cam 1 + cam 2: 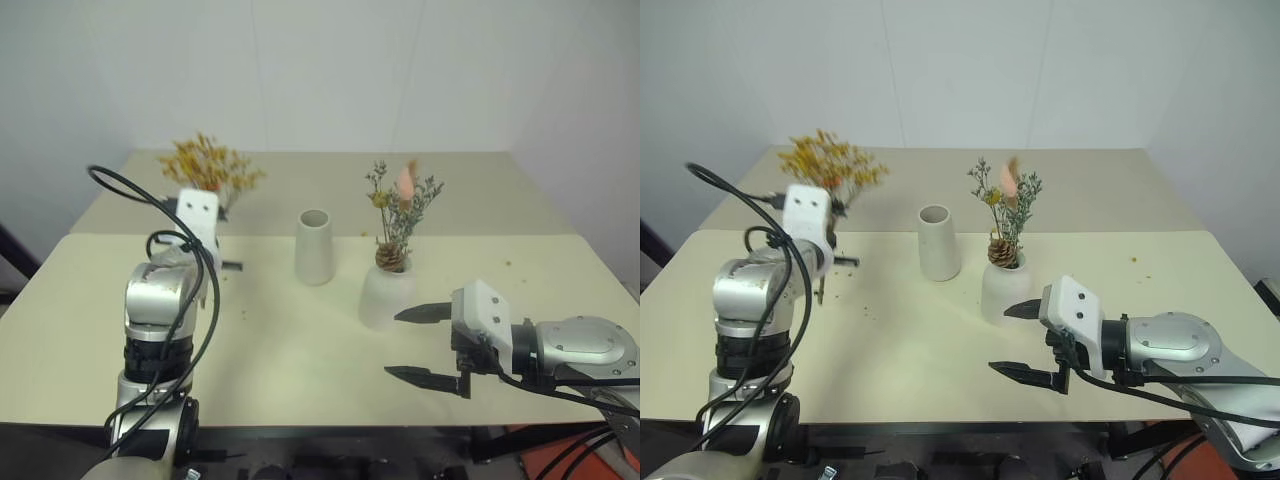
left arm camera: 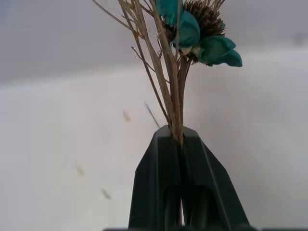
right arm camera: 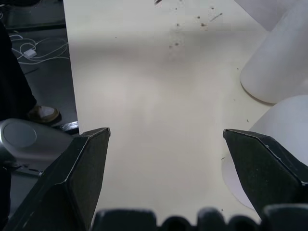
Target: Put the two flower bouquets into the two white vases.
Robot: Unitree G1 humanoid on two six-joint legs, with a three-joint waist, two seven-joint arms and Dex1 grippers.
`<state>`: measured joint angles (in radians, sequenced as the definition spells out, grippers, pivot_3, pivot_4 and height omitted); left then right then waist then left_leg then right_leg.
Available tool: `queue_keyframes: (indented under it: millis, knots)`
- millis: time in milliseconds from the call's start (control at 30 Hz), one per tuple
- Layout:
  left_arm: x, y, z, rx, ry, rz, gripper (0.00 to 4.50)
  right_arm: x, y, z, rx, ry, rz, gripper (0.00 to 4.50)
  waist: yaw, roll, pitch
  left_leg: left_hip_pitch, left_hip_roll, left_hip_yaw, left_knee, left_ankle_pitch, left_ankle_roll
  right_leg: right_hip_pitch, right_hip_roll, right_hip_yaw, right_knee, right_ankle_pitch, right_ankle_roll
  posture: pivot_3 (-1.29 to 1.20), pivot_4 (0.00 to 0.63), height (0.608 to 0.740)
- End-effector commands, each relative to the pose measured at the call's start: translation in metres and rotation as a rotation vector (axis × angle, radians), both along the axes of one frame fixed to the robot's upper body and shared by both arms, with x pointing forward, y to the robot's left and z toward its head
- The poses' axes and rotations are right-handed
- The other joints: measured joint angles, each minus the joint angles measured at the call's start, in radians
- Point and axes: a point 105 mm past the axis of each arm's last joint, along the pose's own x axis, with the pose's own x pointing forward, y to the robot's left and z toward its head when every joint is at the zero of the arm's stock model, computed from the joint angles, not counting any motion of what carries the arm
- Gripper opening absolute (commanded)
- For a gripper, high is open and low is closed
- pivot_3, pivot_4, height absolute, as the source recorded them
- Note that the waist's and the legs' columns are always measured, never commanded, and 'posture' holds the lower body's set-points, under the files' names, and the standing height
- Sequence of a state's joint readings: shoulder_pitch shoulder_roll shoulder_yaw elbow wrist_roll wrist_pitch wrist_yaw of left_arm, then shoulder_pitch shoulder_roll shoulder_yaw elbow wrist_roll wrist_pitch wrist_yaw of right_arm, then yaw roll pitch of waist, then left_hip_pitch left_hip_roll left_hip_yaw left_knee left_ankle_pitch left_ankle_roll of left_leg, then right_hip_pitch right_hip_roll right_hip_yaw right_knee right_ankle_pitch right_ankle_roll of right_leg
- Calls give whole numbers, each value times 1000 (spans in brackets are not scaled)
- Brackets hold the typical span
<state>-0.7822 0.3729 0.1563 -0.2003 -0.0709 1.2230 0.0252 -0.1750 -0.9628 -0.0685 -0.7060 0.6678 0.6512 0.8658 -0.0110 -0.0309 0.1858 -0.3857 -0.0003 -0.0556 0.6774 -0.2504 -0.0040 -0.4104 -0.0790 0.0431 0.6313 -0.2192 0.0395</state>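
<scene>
Halfway: smaller bouquet (image 1: 400, 215) stands in squat vase (image 1: 385, 296). Left gripper (image 2: 179, 144) clamps yellow bouquet (image 1: 208, 166) stems; tall vase (image 1: 314, 246) awaits. Right gripper (image 1: 425, 345) gapes, holding nothing.

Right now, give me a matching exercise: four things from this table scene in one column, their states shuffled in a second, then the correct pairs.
Things
1. yellow bouquet
2. tall vase
3. squat vase
4. right gripper

States
A. holds the smaller bouquet
B. open, holding nothing
C. stems clamped in the shut left gripper
D. standing with nothing in its mouth

Pairs: 1-C, 2-D, 3-A, 4-B
</scene>
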Motion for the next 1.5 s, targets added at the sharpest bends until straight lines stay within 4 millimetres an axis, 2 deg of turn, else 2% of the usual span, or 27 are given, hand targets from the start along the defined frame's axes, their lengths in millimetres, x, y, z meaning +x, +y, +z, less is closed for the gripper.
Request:
queue_keyframes:
  millis: [33,200,367,467,633,900,1067,1200,1367,1500]
  knots:
    - [4,9,55,46,-295,-1,39,-1,1,11,18,-74,-1,4500,2,0,0,0,0,0,0,0,0,0,0,0,0,0,0,0,150,740]
    - [20,-3,106,-163,-632,-302,39,4,8,19,53,-121,0,4500,7,0,0,0,0,0,1,0,0,0,0,-1,-1,1,0,0,150,740]
    - [26,-25,131,-418,-831,-648,39,10,15,28,109,-172,-36,4500,10,0,0,-2,-1,1,1,0,0,0,0,-1,-2,2,0,0,150,740]
    - [32,-32,136,-561,-908,-756,39,10,18,27,122,-183,-53,4500,10,0,0,-3,-1,1,2,0,0,0,0,-1,-2,2,1,0,150,740]
    - [37,-47,129,-674,-961,-931,39,8,22,29,143,-204,-85,4500,1,0,0,-3,-1,1,2,0,0,0,0,-1,-2,2,1,0,150,740]
    - [39,-81,118,-743,-901,-1125,39,8,16,40,233,-123,-231,4500,-3,0,0,-4,-1,0,2,0,0,-1,0,-1,-2,2,1,0,150,740]
    - [39,-95,108,-715,-853,-1170,39,0,11,42,222,-122,-286,4500,-4,0,0,-4,-1,0,2,0,0,-1,0,-1,-1,2,1,0,150,740]
    - [42,-111,89,-622,-761,-1187,39,-4,10,44,226,-130,-309,4500,-4,0,0,-4,-1,0,2,0,0,-2,0,-1,-1,2,1,0,150,740]
    - [43,-127,75,-607,-703,-1206,39,-6,9,46,218,-135,-321,4500,-3,0,0,-4,-1,0,2,0,0,-1,0,-1,-1,2,1,0,150,740]
    - [44,-133,66,-587,-670,-1205,39,-7,8,48,210,-130,-333,4500,-4,0,0,-4,-1,0,2,0,1,-2,0,-1,-1,2,1,0,150,740]
